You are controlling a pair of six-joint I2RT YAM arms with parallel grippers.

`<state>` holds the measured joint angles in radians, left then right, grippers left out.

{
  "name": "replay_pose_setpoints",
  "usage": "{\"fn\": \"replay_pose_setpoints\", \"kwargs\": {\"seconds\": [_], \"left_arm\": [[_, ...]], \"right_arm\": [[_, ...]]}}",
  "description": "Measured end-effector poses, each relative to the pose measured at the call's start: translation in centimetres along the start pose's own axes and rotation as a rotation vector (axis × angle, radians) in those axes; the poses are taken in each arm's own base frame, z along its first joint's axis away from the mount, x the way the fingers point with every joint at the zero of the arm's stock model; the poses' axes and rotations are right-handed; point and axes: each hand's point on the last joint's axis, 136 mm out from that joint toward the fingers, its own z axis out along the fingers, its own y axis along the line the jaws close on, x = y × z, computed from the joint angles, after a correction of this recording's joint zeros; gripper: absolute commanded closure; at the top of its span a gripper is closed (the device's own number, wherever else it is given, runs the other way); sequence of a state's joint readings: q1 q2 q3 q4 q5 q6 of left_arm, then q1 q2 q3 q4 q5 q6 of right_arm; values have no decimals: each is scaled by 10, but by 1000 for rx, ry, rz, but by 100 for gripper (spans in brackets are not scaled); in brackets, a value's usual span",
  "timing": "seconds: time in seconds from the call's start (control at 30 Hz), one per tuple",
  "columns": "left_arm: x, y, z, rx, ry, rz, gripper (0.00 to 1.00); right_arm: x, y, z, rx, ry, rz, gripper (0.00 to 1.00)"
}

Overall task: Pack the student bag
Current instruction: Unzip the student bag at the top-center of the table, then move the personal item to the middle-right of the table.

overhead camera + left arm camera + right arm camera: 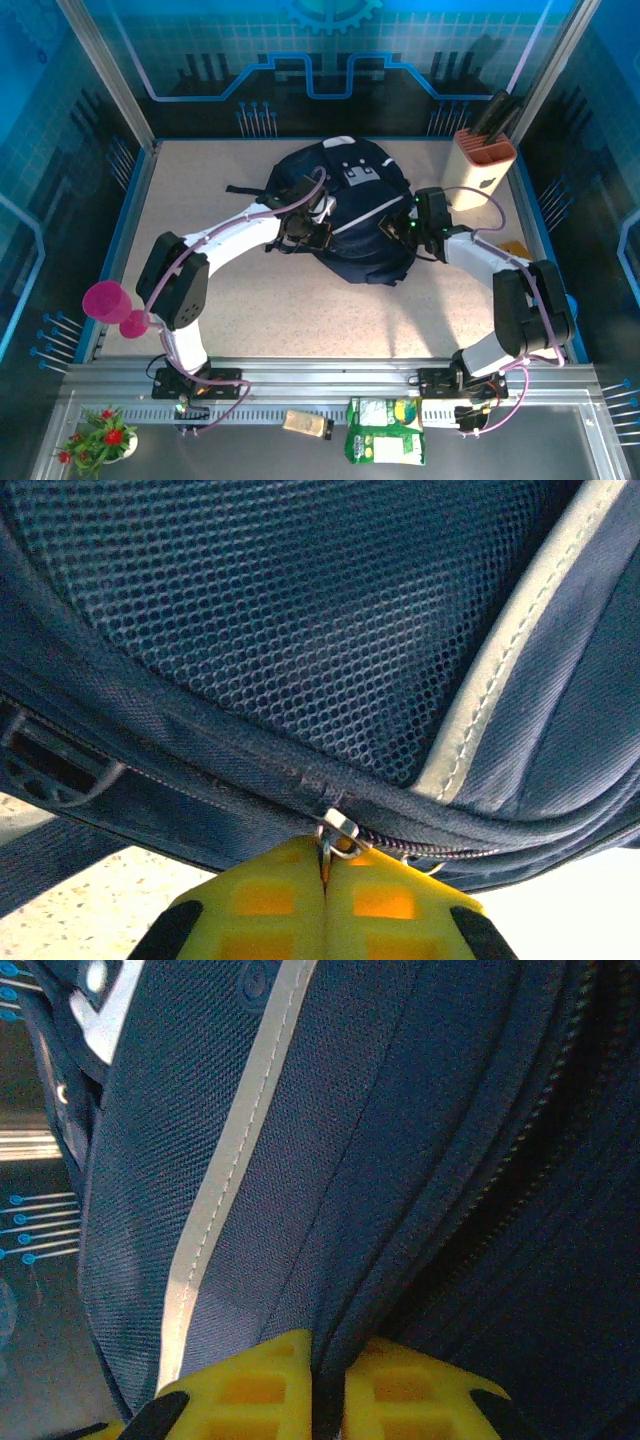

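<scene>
The student bag, a dark navy backpack with thin white stripes and a grey-white patch, lies in the middle of the table. My left gripper is at its left side, shut on the metal zipper pull of the bag's zipper; the yellow fingers meet with the pull pinched between them. My right gripper is at the bag's right side, its yellow fingers shut on a fold of the bag's navy fabric beside a zipper line.
A beige knife block with dark handles stands at the back right of the table. A pink cup hangs at the left edge. Snack packets and a small plant lie on the front rail.
</scene>
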<state>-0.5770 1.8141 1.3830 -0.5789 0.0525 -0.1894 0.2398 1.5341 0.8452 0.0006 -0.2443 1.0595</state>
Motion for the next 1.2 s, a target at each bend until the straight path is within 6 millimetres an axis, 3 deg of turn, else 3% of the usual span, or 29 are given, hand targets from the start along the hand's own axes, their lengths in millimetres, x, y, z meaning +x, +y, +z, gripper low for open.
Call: {"fn": "replay_pose_setpoints", "kwargs": {"seconds": [0.13, 0.2, 0.23, 0.27, 0.33, 0.5, 0.63, 0.73, 0.83, 0.97, 1.2], "left_arm": [[-7, 13, 0, 12, -6, -90, 97], [-12, 21, -1, 13, -18, -131, 82], [-14, 25, -2, 13, -25, -147, 70], [-16, 31, -3, 11, -31, -167, 59], [-17, 42, -7, 15, -42, -202, 49], [-9, 64, -38, 13, -106, -254, 23], [-13, 74, -77, -5, -216, -280, 5], [-13, 86, -100, -43, -298, -295, 1], [-9, 97, -110, -80, -343, -309, 1], [-3, 104, -111, -103, -353, -318, 1], [-6, 104, -112, -103, -368, -317, 1]], "right_arm": [[1, 8, 7, -15, 28, -46, 80], [2, 16, 7, -30, 38, -84, 70], [3, 19, 6, -37, 43, -111, 63], [3, 21, 5, -36, 46, -136, 51], [2, 22, -1, -23, 43, -185, 31], [-14, 26, -42, 48, -82, -334, 0], [-42, 26, -82, 108, -239, -405, 0], [-63, 4, -101, 200, -335, -388, 0], [-72, -38, -109, 338, -379, -340, 0], [-75, -99, -117, 502, -392, -251, 0], [-95, -175, -124, 651, -372, -48, 0]]}}
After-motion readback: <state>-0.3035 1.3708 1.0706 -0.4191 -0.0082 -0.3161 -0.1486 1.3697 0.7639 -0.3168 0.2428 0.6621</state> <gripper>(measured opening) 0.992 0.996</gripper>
